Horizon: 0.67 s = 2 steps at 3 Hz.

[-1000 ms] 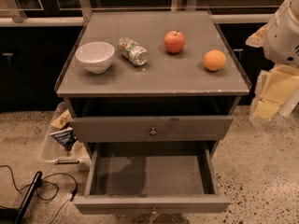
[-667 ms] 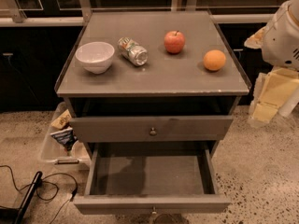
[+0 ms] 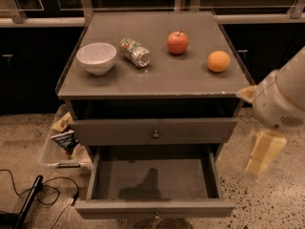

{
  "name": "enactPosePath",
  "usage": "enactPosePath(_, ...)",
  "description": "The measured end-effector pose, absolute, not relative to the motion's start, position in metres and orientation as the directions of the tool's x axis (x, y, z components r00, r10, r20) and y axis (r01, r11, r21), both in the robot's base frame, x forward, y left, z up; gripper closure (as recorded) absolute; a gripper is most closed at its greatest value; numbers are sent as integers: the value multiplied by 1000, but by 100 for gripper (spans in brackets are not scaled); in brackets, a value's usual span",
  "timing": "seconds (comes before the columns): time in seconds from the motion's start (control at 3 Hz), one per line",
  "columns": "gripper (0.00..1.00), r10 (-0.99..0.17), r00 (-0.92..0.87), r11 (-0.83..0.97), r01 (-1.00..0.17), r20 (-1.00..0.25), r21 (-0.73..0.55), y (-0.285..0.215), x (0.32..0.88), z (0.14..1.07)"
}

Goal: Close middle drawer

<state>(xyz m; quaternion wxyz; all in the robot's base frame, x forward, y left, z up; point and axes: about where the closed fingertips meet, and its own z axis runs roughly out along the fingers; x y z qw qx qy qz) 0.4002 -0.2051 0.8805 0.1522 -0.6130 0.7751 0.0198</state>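
Observation:
The middle drawer (image 3: pixel 155 178) is pulled far out of the grey cabinet. Its shallow grey box is empty and its front (image 3: pixel 155 207) faces the lower frame edge, with the knob at the very bottom. The drawer above it (image 3: pixel 155 131), with a small round knob, stands out only slightly. My gripper (image 3: pixel 264 151) hangs on the white arm (image 3: pixel 283 97) at the right, beside the cabinet's right side and higher than the open drawer, not touching it.
On the cabinet top (image 3: pixel 157 78) stand a white bowl (image 3: pixel 96 57), a lying can (image 3: pixel 135 52), a red apple (image 3: pixel 177 42) and an orange (image 3: pixel 218 61). A clear bin with packets (image 3: pixel 64 140) and a black cable (image 3: pixel 43 194) lie on the floor at the left.
My arm and gripper have moved down along the cabinet's right side but are still higher than the open drawer. The drawers have not moved.

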Motion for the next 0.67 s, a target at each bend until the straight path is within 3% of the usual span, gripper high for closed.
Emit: enactPosePath(0.67, 42, -925, -172, 224, -967, -339, -119, -214, 361, 751)
